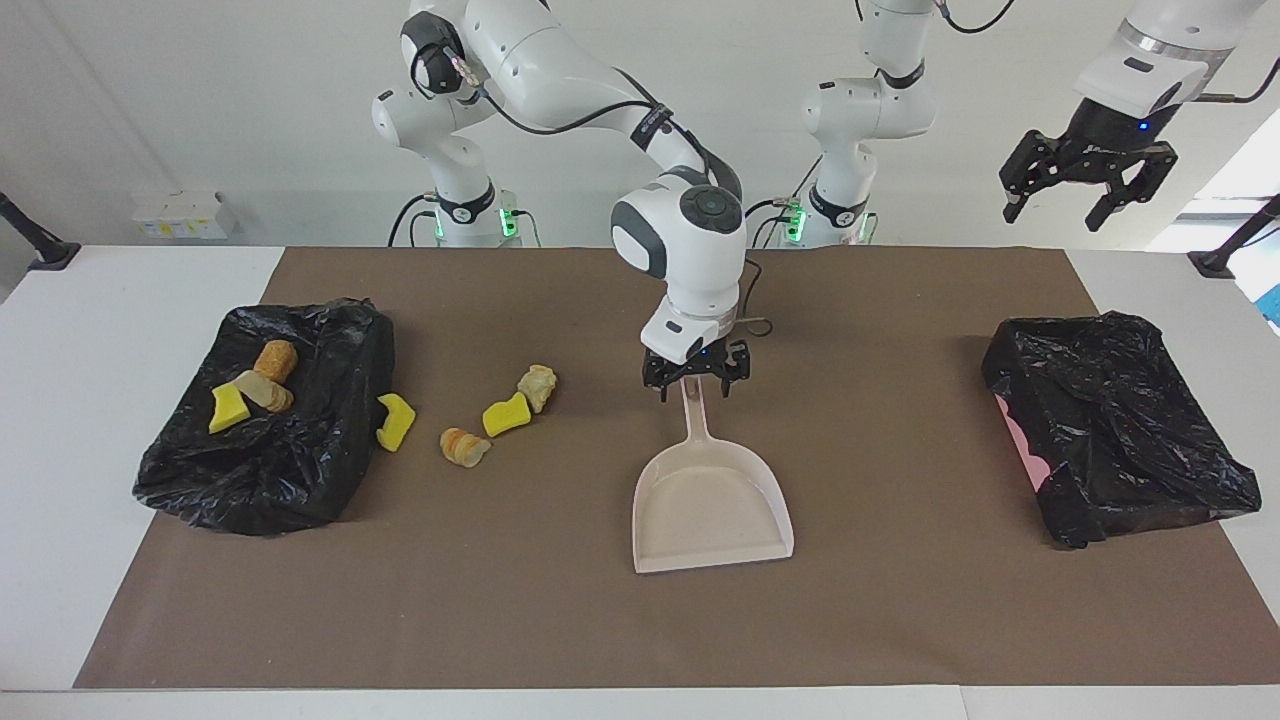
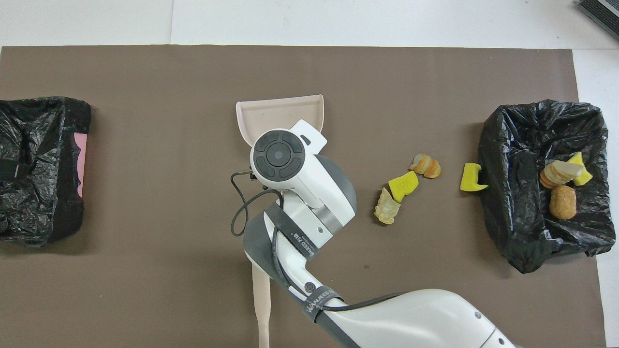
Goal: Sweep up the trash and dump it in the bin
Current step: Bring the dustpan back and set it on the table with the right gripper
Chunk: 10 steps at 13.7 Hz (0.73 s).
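The right gripper [image 1: 695,381] hangs spread wide over the beige dustpan's handle [image 1: 694,410]; the left gripper [image 1: 1087,190] waits open. Four trash chunks [image 1: 507,414] lie loose beside the near bin [image 1: 335,480]. Next, fetch the brush [image 2: 261,299] squarely.

I count seven pieces of trash [image 1: 465,445]: three lie in one bin [image 1: 300,480] and four on the brown mat [image 1: 560,620]; I see three bright yellow pieces and four beige, tan or orange-brown lumps; two black-lined bins, the second bin [image 1: 1130,450] holding none; one dustpan [image 1: 712,510]; one brush handle [image 2: 261,309]; two arms.
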Motion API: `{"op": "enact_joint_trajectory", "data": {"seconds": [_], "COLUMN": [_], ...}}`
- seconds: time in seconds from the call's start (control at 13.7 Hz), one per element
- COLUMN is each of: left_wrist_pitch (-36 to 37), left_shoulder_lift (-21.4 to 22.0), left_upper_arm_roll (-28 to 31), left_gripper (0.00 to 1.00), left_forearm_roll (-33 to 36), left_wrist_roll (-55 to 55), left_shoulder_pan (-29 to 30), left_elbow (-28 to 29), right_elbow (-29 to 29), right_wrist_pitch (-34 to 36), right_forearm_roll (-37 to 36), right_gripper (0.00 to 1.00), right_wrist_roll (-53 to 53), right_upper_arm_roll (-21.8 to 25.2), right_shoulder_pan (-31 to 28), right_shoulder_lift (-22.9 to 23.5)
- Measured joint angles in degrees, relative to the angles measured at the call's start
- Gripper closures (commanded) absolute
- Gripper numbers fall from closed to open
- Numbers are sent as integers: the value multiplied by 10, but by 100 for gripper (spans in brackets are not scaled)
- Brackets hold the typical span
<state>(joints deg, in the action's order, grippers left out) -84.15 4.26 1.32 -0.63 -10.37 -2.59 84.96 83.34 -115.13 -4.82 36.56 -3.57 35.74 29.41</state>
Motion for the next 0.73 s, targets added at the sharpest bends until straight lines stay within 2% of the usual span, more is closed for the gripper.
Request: {"op": "enact_joint_trajectory", "data": {"seconds": [0.29, 0.73], "left_wrist_pitch": [0, 0], "left_shoulder_lift": [0, 0], "left_upper_arm_roll": [0, 0], "left_gripper": [0, 0], "left_forearm_roll": [0, 0], "left_wrist_roll": [0, 0], "left_shoulder_pan": [0, 0], "left_elbow": [0, 0], "right_elbow": [27, 139], "right_wrist_pitch": [51, 57], "right_forearm_roll": [1, 19], "right_gripper": [0, 0], "right_wrist_roll": [0, 3], "right_upper_arm_roll": [-8, -19], "right_shoulder_pan": [15, 33], "right_shoulder_lift": [-52, -147]}}
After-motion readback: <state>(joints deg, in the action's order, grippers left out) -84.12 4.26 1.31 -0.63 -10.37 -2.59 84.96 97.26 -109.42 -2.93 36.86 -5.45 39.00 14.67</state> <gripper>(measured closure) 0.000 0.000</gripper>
